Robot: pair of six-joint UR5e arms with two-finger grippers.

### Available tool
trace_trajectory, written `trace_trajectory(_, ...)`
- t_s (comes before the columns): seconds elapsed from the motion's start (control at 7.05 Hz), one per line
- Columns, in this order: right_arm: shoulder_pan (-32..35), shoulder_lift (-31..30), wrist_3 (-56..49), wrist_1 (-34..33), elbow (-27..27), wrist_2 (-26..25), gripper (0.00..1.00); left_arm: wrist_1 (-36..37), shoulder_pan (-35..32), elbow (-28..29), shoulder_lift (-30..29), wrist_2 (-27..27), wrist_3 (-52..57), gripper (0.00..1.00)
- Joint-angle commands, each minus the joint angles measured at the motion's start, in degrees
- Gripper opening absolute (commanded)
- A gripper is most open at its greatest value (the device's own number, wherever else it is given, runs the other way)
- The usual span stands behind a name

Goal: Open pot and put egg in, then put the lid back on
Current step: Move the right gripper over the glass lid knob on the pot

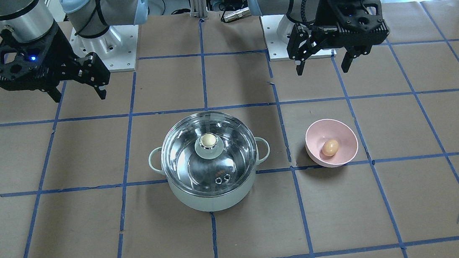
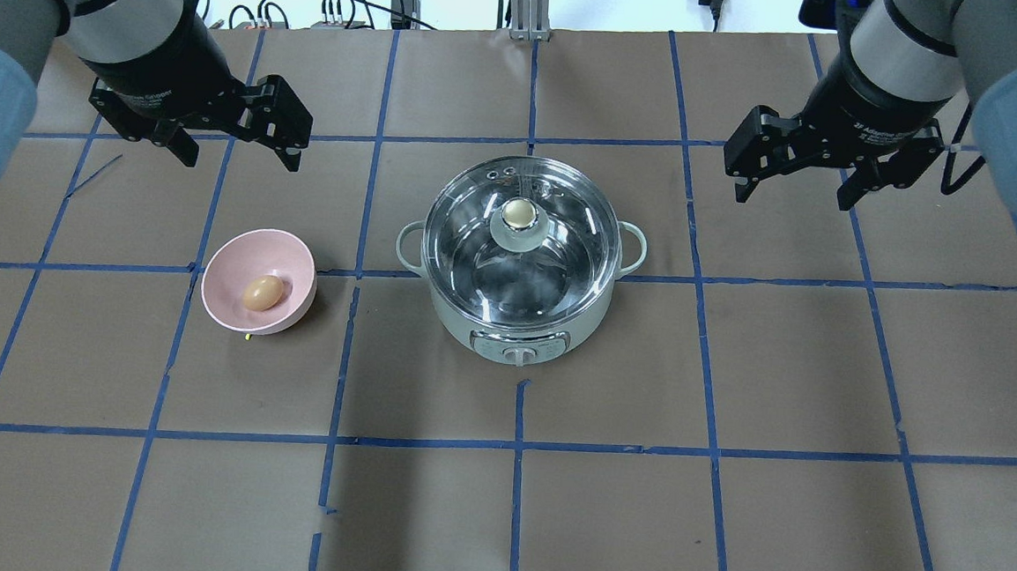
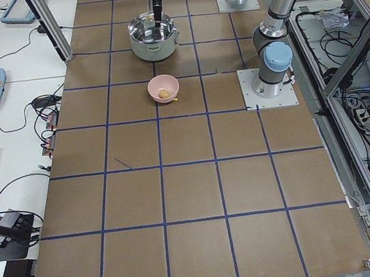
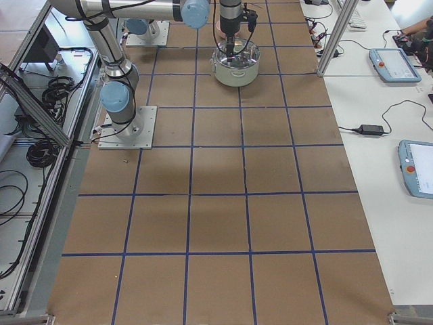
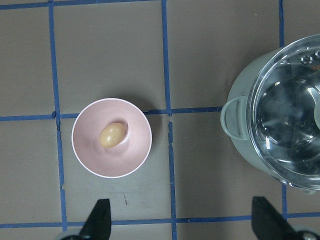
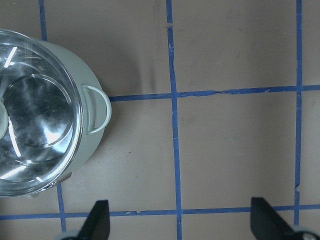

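I am holding both end effectors up off the tabletop [image 2: 732,379], well clear of everything on it. My left end effector [image 2: 240,156] is hanging with its jaws spread wide and gripping nothing. My right end effector [image 2: 793,197] is doing the same, jaws wide apart and empty.

Below the left one, a pink bowl [image 2: 231,269] is sitting upright on the brown paper, just beside a crossing of blue tape lines. The egg [image 2: 263,293] is lying on its side in the bottom of that bowl, touching nothing else.

To the bowl's right, and apart from it, the pot [image 2: 462,322] is standing near the middle of the tabletop, with its control panel facing me and a loop handle sticking out on each side. The lid [image 2: 523,264] is resting flat on the pot's rim and closing it, with its knob [image 2: 522,213] pointing up. Through the glass, the steel inside is catching the light. My right end effector is hovering off to the pot's right, not over it.
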Motion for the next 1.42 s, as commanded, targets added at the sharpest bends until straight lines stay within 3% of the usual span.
trace_trajectory(0.0,-0.03,-0.01,-0.06,0.05,0.0,0.02,1.0,0.0,-0.07,-0.1,0.0,0.1,0.0,1.0)
trace_trajectory(0.28,0.49,0.51,0.55,-1.34,-0.43,0.28,0.98,0.0,-0.07,-0.1,0.0,0.01,-0.09,1.0)
trace_trajectory(0.57,6.62,5.58,3.6,-10.45,-1.22,0.56,0.97,0.08,-0.07,-0.1,0.0,-0.26,0.0,1.0)
trace_trajectory(0.99,20.59,16.83,23.35,-25.05,-1.93,0.2,0.98,0.08,-0.07,-0.1,0.0,-0.26,-0.09,1.0)
trace_trajectory(1.28,22.47,18.96,26.65,-25.17,-2.8,0.29,0.98,0.17,0.19,-0.1,0.0,-0.17,-0.09,1.0)
